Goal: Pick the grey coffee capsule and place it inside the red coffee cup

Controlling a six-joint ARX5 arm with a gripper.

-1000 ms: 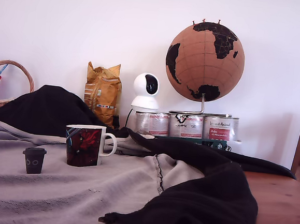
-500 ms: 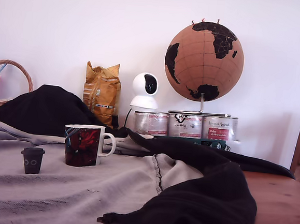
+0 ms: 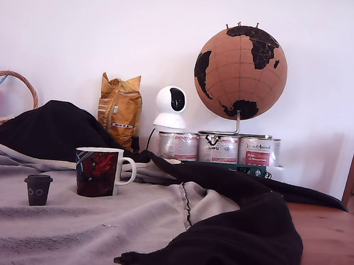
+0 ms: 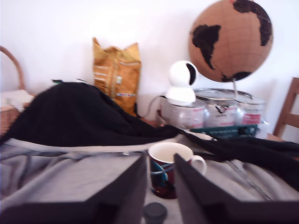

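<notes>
While closing on grey coffee capsule [image 4: 154, 212] | claw [image 4: 158, 193] gaping, empty | risking toppling on soft cloth [image 3: 65, 222], bumping red coffee cup [image 4: 169, 176]

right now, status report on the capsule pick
Gripper open, empty. Small dark grey capsule upright on grey cloth, beside red patterned ceramic mug. Nothing blocking.

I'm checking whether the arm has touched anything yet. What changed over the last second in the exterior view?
Nothing was grasped or released. The whole picture drifts slightly toward the exterior view's left, everything together, which suggests the camera shifted. The grey coffee capsule stands beside the red coffee cup as before, and the globe is unmoved.
</notes>
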